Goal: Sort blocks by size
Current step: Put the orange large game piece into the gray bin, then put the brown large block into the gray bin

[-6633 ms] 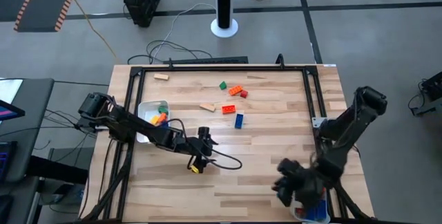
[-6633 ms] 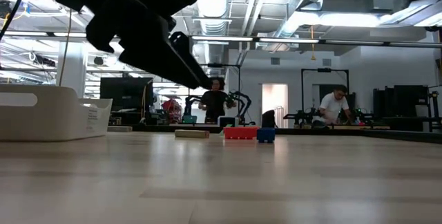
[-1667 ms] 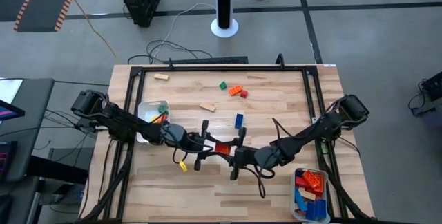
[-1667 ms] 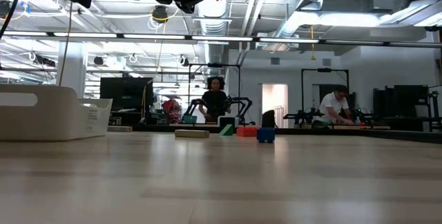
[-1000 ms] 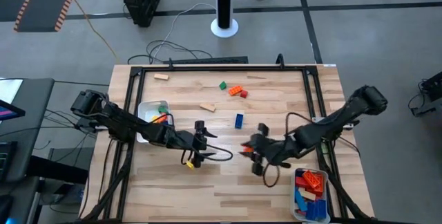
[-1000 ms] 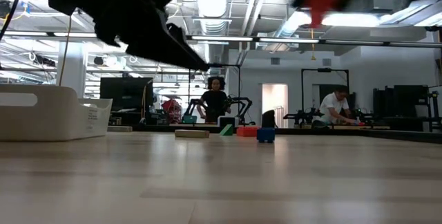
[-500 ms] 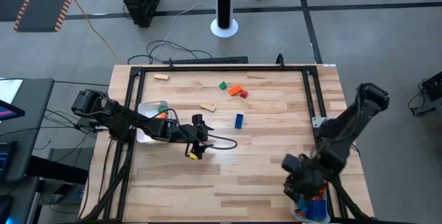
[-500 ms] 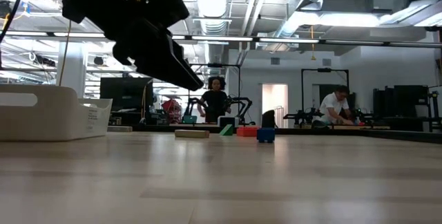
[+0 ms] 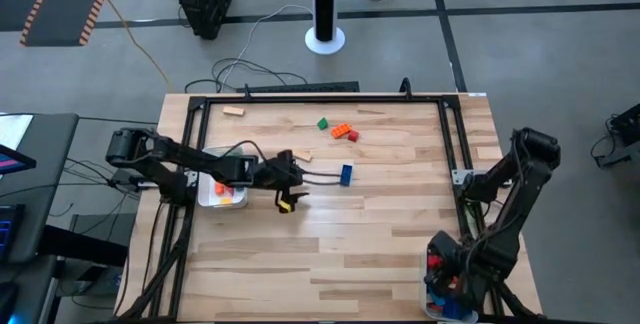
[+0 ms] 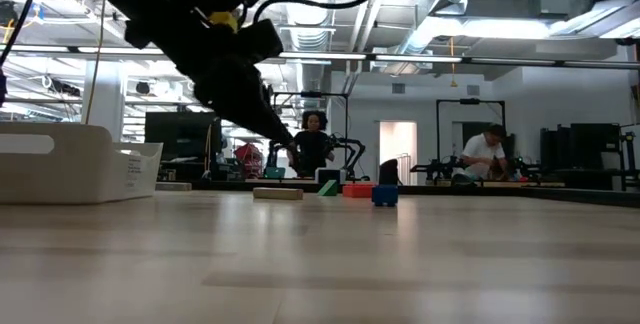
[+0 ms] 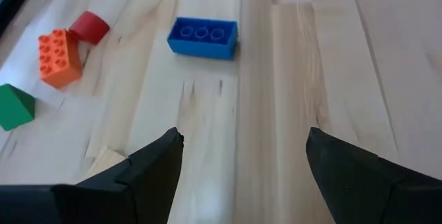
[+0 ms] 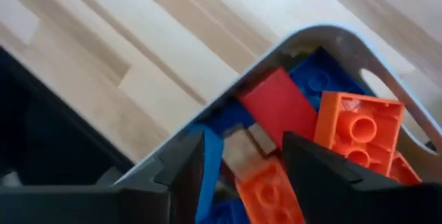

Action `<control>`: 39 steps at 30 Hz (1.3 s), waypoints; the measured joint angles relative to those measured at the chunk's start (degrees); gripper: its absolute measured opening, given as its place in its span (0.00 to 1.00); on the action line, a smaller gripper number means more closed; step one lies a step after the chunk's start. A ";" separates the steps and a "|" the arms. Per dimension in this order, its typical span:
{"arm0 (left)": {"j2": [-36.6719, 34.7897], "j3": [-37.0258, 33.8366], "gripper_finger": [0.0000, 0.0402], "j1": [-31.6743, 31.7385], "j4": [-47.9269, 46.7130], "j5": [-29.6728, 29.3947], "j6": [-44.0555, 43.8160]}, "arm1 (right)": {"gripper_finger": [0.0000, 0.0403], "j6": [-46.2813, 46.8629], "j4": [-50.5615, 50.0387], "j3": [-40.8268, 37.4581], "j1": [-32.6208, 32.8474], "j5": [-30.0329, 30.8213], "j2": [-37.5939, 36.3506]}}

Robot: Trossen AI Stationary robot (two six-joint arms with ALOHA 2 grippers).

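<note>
- Left gripper: positioned over the wooden surface, just beside the left white tray. Jaws stand apart and hold nothing; the left wrist view shows bare wood between the fingers.
- Blue block: lies flat on the surface, near the left gripper and apart from it. It also shows ahead of the fingers in the left wrist view.
- Orange block, red block and green block: grouped beyond the blue block, toward the far edge of the surface.
- Tan wood block: lies near the far left corner of the surface.
- Left white tray: contains small blocks, orange among them.
- Right gripper: positioned directly above the right white tray at the near right corner of the surface. Jaws parted; nothing is visibly gripped between them.
- Right white tray: contains red, orange and blue blocks.
</note>
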 joint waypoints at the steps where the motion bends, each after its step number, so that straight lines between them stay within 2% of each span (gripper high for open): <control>1: 0.03 0.36 0.73 0.45 0.00 0.70 -0.10 | 0.55 -0.02 0.13 0.00 0.00 0.00 -0.53; 5: 1.04 2.73 0.73 0.86 -0.23 0.43 0.02 | 0.57 0.01 -2.06 0.02 -0.92 1.28 -3.67; 8: 1.06 3.86 0.73 1.34 -3.37 -7.11 -0.19 | 0.56 -1.22 -5.79 0.03 -2.61 6.85 -4.46; 10: 1.01 4.01 0.73 3.14 -3.87 -9.18 1.08 | 0.56 -4.49 -7.07 0.02 -4.31 10.10 -4.46; 16: 2.84 4.53 0.73 10.26 -6.75 -1.37 6.91 | 0.55 -25.06 -1.25 0.03 -12.42 21.72 -2.66; 18: 3.43 4.88 0.73 12.02 -11.06 -1.12 10.49 | 0.55 -33.30 3.04 0.03 -15.98 24.64 -1.79; 21: 5.10 7.47 0.73 13.93 -12.12 -0.24 14.81 | 0.55 -46.03 10.28 0.04 -20.60 28.49 -0.72; 24: 7.19 9.79 0.73 15.99 -15.47 3.66 18.06 | 0.55 -58.08 17.03 -0.49 -24.29 29.55 0.34; 28: 10.74 12.03 0.73 18.21 -16.22 8.58 20.75 | 0.54 -67.78 23.32 -2.23 -27.31 28.97 0.93; 33: 15.34 13.94 0.73 20.27 -15.99 8.59 24.04 | 0.49 -70.86 24.08 -2.68 -28.18 28.29 0.96; 39: 18.15 15.18 0.71 22.11 -15.91 10.85 23.73 | 0.43 -71.01 24.74 -2.67 -27.34 28.30 0.88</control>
